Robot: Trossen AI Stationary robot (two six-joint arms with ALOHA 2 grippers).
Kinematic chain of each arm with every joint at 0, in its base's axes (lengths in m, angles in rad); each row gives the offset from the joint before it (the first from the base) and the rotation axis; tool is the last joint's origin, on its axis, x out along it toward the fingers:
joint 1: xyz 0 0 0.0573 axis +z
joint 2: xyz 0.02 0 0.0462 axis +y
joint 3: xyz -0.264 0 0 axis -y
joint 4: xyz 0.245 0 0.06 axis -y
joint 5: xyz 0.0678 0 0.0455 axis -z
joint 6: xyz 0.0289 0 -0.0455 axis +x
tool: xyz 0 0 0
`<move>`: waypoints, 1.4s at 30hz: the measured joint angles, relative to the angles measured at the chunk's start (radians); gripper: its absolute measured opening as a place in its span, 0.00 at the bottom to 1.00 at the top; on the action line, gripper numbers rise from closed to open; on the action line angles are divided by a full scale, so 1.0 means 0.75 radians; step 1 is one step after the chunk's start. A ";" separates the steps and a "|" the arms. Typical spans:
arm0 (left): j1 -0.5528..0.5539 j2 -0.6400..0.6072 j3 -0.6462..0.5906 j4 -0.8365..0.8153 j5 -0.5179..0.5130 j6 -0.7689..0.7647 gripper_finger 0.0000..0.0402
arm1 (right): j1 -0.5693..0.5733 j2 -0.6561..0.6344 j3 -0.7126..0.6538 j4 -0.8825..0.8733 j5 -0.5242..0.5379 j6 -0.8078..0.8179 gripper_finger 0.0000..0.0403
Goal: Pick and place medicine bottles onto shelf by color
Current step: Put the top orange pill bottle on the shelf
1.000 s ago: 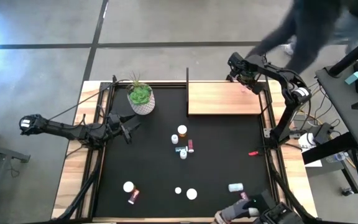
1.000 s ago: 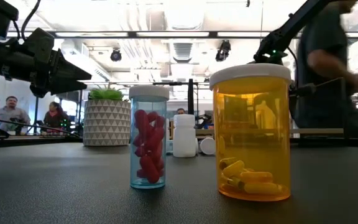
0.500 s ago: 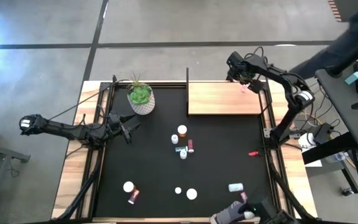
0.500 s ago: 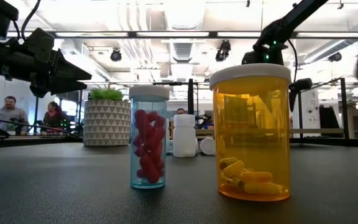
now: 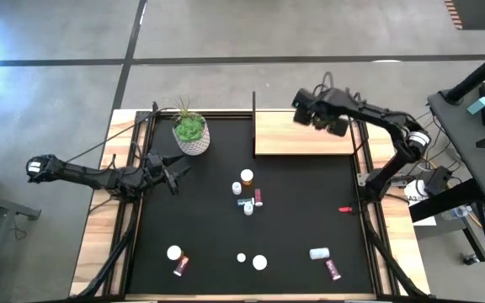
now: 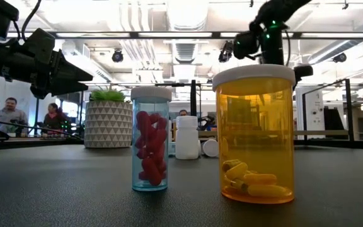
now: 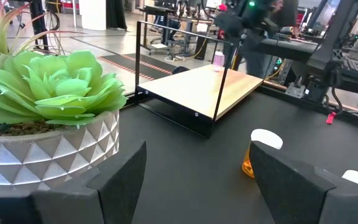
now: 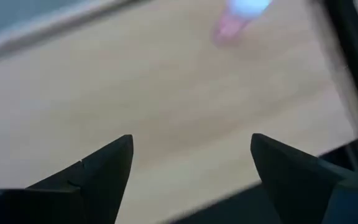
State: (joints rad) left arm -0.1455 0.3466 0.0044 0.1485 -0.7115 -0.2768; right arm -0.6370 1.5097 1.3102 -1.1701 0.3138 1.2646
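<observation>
Right gripper (image 5: 317,118): fingers spread, empty, above shelf (image 5: 293,139); pink bottle (image 7: 218,59) upright on shelf. Left gripper (image 5: 173,172): parted, beside plant pot (image 5: 191,133). Labels: none legible.

The left gripper (image 7: 194,180) has its two dark fingers spread apart with nothing between them. Close beside one finger stands a white pot (image 7: 45,158) with a green plant. Ahead of the fingers is the wooden shelf (image 7: 204,87), with a small pink bottle (image 7: 218,60) on its far end. An orange bottle (image 7: 257,155) stands near the other finger.
</observation>
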 joint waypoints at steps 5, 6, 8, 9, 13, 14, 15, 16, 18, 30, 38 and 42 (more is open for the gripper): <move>0.000 0.000 0.000 0.000 0.000 0.000 0.67 | 0.278 0.008 -0.045 0.020 0.005 0.062 0.77; 0.000 0.000 0.000 0.000 0.000 0.000 0.67 | 0.332 0.008 -0.054 0.045 0.016 0.073 0.77; 0.000 0.000 0.000 0.000 0.000 0.000 0.67 | 0.436 0.008 -0.074 0.117 0.051 0.097 0.76; 0.000 0.000 0.000 0.000 0.000 0.000 0.67 | 0.484 0.008 -0.084 0.152 0.068 0.108 0.75; 0.001 0.000 -0.001 0.000 0.000 0.000 0.67 | 0.648 0.014 -0.125 0.328 0.173 0.087 0.73; 0.000 0.000 0.000 0.000 0.000 0.000 0.67 | 0.682 0.017 -0.139 0.368 0.209 0.058 0.73; 0.000 0.000 0.000 0.000 0.000 0.000 0.67 | 0.715 0.023 -0.154 0.405 0.242 0.027 0.72; 0.000 -0.001 0.000 0.000 0.000 0.000 0.67 | 0.749 0.028 -0.170 0.452 0.272 -0.001 0.72; 0.000 0.000 0.000 0.000 0.000 0.000 0.67 | 0.805 0.036 -0.207 0.574 0.318 -0.051 0.71; 0.000 0.000 0.000 0.000 0.000 0.000 0.67 | 0.934 0.041 -0.485 1.349 0.354 -0.395 0.72; 0.000 0.000 0.000 0.000 0.000 0.000 0.67 | 0.967 0.104 -0.494 1.454 0.362 -0.445 0.87; 0.000 0.000 0.000 0.000 0.000 0.000 0.67 | 0.966 0.180 -0.435 1.458 0.364 -0.453 0.96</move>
State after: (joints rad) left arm -0.1455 0.3462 0.0040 0.1486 -0.7113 -0.2771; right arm 0.0872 1.6450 0.9836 -0.0765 0.5865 0.9249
